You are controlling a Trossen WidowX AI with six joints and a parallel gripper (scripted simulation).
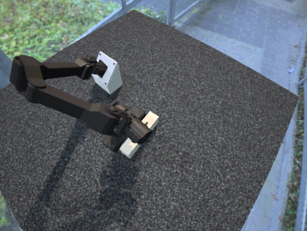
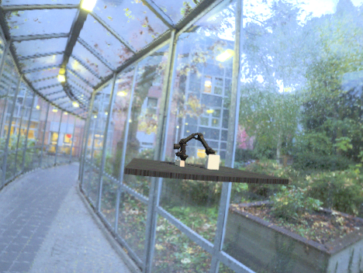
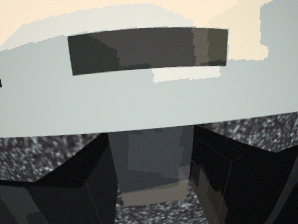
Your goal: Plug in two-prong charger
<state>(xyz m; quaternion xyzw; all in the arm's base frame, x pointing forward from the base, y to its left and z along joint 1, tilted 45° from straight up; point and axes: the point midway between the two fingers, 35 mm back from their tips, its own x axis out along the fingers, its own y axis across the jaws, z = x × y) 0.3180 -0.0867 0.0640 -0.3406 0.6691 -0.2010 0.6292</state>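
Charger (image 3: 154,157), a dark grey block, sits between the nearly closed fingers of the gripper (image 3: 147,132) (image 1: 140,132) (image 2: 181,157) in the wrist view, its far end meeting the outline of the pale power strip (image 3: 125,110) (image 1: 130,149) (image 2: 180,164) (prongs hidden, so I can't tell whether they're in). From the top, the gripper covers the strip's middle. The exterior shows the strip below the gripper, near a white mount (image 2: 212,162) (image 1: 115,82).

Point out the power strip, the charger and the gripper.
Power strip (image 1: 130,151) (image 3: 100,105): top, near end; wrist, pale face.
Charger (image 3: 155,155): wrist, its grey body.
Gripper (image 3: 147,132): wrist, midway between its fingers.
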